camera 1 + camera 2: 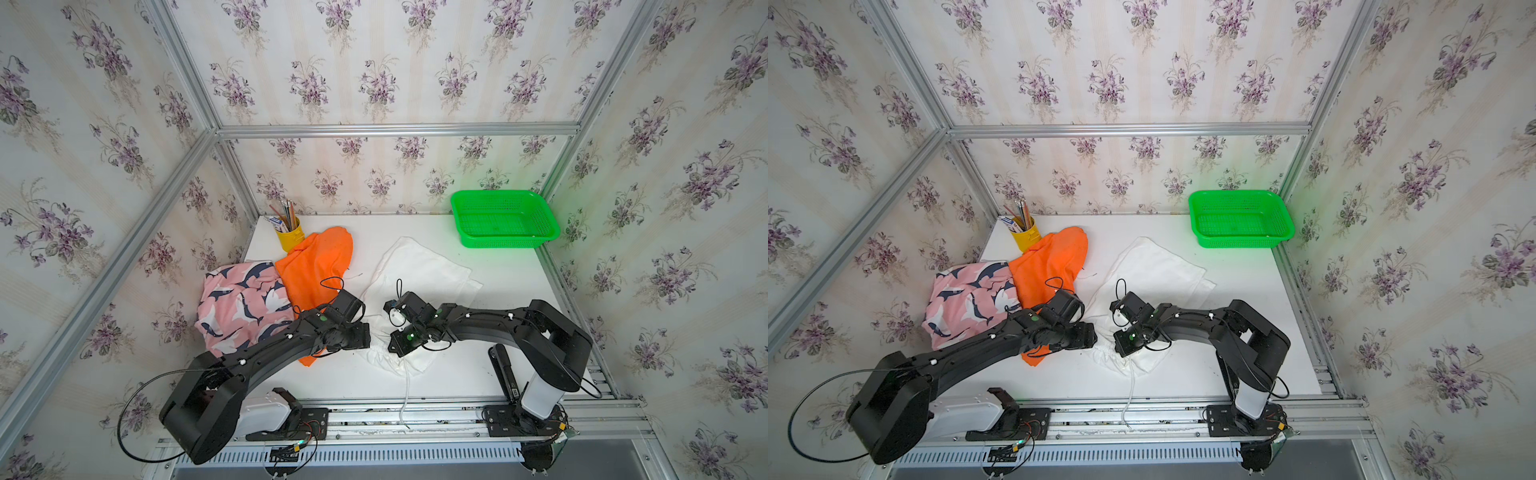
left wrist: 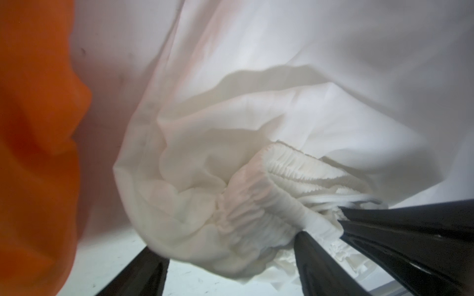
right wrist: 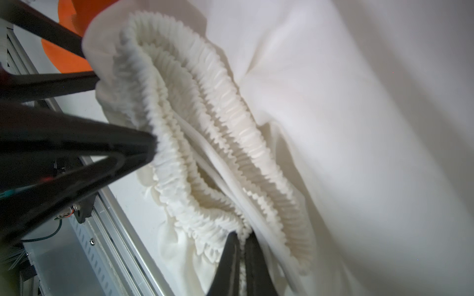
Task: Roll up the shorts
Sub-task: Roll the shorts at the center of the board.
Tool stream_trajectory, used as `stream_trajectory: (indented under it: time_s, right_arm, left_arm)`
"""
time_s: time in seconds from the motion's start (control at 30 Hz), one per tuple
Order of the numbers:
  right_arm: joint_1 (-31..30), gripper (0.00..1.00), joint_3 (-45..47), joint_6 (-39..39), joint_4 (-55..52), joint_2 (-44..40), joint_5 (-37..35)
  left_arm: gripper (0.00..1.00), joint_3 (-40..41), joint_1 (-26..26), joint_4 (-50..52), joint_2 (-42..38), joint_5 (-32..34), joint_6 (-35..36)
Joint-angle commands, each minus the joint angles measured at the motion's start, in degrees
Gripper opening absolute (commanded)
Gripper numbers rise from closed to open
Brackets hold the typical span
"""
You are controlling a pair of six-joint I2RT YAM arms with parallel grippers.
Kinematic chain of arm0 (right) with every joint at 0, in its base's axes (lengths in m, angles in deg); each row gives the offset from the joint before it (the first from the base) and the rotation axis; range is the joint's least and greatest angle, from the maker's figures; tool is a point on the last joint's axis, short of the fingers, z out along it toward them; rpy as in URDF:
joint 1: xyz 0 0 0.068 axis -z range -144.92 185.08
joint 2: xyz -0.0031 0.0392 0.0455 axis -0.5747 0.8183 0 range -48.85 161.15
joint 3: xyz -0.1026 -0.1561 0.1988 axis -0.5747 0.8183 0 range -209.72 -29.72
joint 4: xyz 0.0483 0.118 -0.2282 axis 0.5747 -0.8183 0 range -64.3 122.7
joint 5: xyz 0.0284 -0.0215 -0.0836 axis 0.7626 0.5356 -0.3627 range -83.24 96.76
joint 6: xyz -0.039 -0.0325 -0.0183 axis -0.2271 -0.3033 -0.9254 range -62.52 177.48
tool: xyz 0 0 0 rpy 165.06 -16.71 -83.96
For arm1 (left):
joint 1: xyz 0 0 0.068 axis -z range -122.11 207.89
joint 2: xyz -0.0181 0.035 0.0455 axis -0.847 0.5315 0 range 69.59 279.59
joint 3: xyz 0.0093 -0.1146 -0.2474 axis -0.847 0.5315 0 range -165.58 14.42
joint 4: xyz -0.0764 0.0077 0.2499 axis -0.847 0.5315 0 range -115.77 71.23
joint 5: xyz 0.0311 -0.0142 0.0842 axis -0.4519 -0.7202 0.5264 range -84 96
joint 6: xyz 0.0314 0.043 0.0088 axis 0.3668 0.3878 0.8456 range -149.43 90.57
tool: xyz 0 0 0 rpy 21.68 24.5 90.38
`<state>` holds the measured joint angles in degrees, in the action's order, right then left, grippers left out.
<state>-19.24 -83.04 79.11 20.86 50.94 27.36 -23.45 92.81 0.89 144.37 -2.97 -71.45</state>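
Observation:
The white shorts (image 1: 419, 270) (image 1: 1154, 266) lie mid-table, their gathered waistband (image 3: 225, 107) bunched toward the front edge. My right gripper (image 3: 242, 246) is shut on the waistband's frilled edge. My left gripper (image 2: 230, 258) stands open, its fingers (image 2: 318, 264) wide apart, with the bunched end of the waistband (image 2: 243, 217) bulging between them. In both top views the two wrists stand apart, with white cloth showing between them, and hide the fingertips. The orange shorts (image 1: 316, 266) and the pink shark-print shorts (image 1: 241, 303) lie crumpled at the left, partly under my left arm.
A green basket (image 1: 505, 243) stands at the back right corner. A yellow cup of pencils (image 1: 289, 237) stands at the back left, touching the orange shorts. The white drawstring (image 1: 405, 395) trails over the table's front edge onto the rail.

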Motion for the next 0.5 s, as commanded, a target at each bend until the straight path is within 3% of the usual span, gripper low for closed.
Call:
stream_trajectory:
  time_s: [0.0, 0.27, 0.47]
  right_arm:
    - [0.1, 0.0, 0.4, -2.0, -4.4, -0.6, -2.1]
    - [0.4, 0.0, 1.2, -5.8, -6.7, -3.1, -3.3]
    - [0.4, 0.07, 0.4, -8.6, -9.0, -4.0, -7.4]
  left_arm:
    - [0.79, 0.1, -0.3, -4.5, 2.2, 1.1, -1.2]
    - [0.69, 0.6, -2.0, -5.8, 8.7, 2.4, 0.0]
    - [0.58, 0.9, -2.9, -6.0, 10.8, 2.4, 1.6]
